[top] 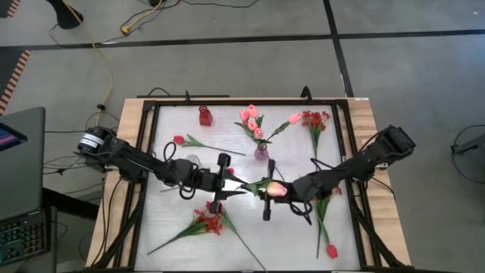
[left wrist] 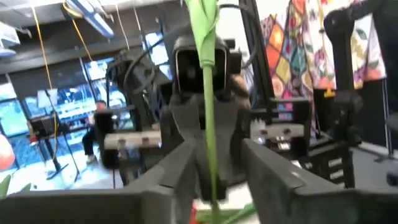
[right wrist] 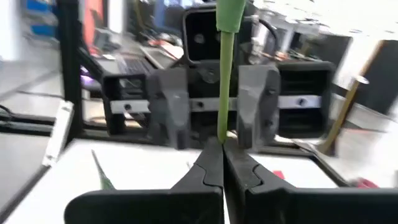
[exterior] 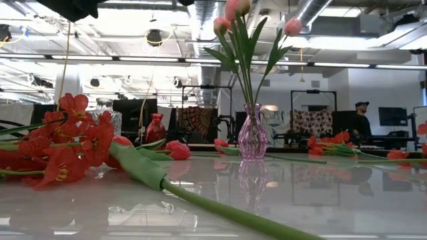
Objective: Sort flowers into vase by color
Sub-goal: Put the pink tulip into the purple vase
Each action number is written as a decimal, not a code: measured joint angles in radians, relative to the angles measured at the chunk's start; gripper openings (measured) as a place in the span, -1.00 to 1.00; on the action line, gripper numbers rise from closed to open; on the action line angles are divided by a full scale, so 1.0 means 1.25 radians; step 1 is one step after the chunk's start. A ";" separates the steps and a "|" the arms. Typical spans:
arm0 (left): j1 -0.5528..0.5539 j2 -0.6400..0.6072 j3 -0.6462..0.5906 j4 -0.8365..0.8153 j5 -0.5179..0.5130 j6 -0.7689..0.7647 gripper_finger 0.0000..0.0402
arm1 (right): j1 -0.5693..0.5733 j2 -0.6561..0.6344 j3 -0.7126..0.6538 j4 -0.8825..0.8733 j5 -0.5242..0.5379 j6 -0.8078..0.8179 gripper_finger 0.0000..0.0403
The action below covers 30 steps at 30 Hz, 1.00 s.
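R claw [top: 267, 188] is pinching the stem of a pink tulip [top: 276, 189]; L claw [top: 227, 183], facing it, is standing parted around the stem's other end.

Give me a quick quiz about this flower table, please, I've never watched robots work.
1. True or false: the pink vase holds pink tulips.
2. Which jaws are clamped on the green stem held up between the two arms? A: left jaws. B: right jaws.
3. Fill in: the red vase holds ___ flowers.
Key: 1 true; 2 B, while the left jaws stand apart around the stem; 3 no.
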 joint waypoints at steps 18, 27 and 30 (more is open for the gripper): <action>0.039 -0.345 0.000 -0.639 -0.083 -0.110 0.20 | -0.034 -0.302 -0.279 -0.078 0.286 0.198 -0.90; 0.071 -0.365 0.000 -0.693 -0.088 -0.028 0.20 | -0.164 -0.305 -0.349 0.029 0.240 0.170 -0.91; 0.097 -0.365 0.000 -0.696 -0.075 -0.036 0.20 | -0.187 -0.291 -0.349 0.045 0.219 0.170 -0.91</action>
